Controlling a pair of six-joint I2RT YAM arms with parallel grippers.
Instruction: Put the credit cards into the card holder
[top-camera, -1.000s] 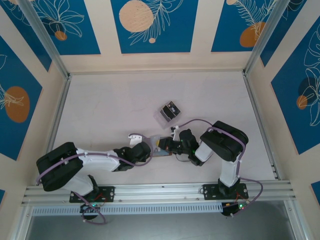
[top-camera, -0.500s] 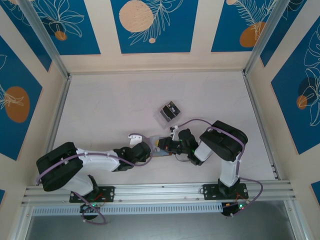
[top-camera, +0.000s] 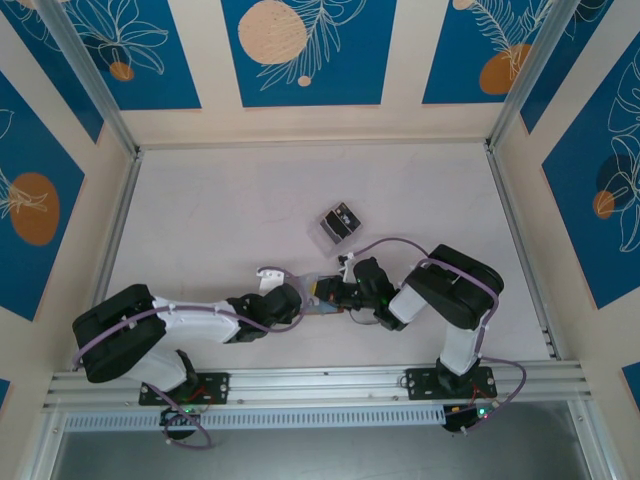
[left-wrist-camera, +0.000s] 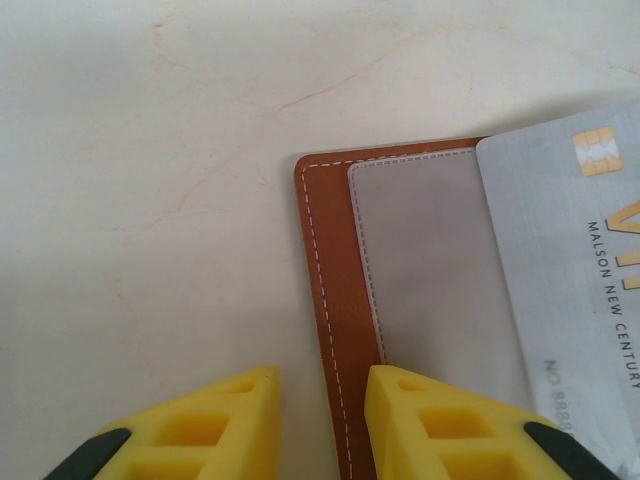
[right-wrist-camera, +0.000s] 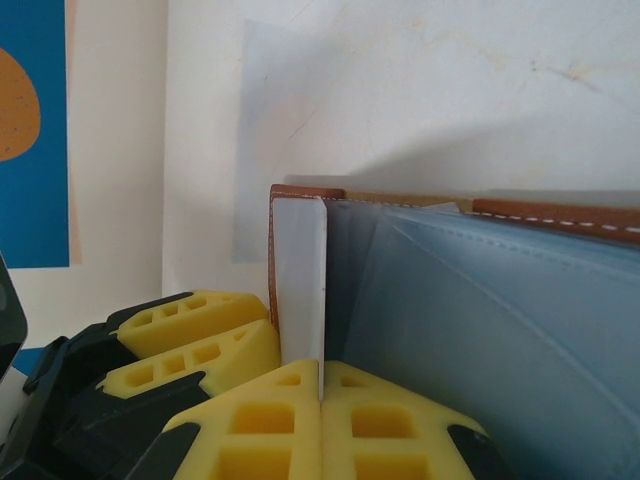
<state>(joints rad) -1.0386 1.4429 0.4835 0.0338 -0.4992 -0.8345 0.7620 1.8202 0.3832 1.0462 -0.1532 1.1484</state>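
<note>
The card holder (left-wrist-camera: 325, 300), brown leather with a grey inner pocket, lies open between both grippers (top-camera: 322, 310). My left gripper (left-wrist-camera: 322, 420) stands partly open over its left edge, one fingertip (left-wrist-camera: 450, 420) above the grey pocket and the other above the table. I cannot tell if it touches. My right gripper (right-wrist-camera: 322, 385) is shut on a pale credit card (right-wrist-camera: 300, 280), seen edge-on against the holder's grey-blue pockets (right-wrist-camera: 540, 330). In the left wrist view that card (left-wrist-camera: 570, 280) is silver with a gold chip and overlaps the holder. Another, dark credit card stands in the clear stand (top-camera: 335, 225).
The clear plastic stand sits just beyond the grippers, toward the table's middle. Metal rails (top-camera: 300, 380) run along the near edge and both sides. The left gripper's yellow fingers (right-wrist-camera: 190, 325) sit close beside the right gripper.
The right arm's elbow has shifted slightly to the right and its gripper has edged left toward the holder. The left arm has not moved.
</note>
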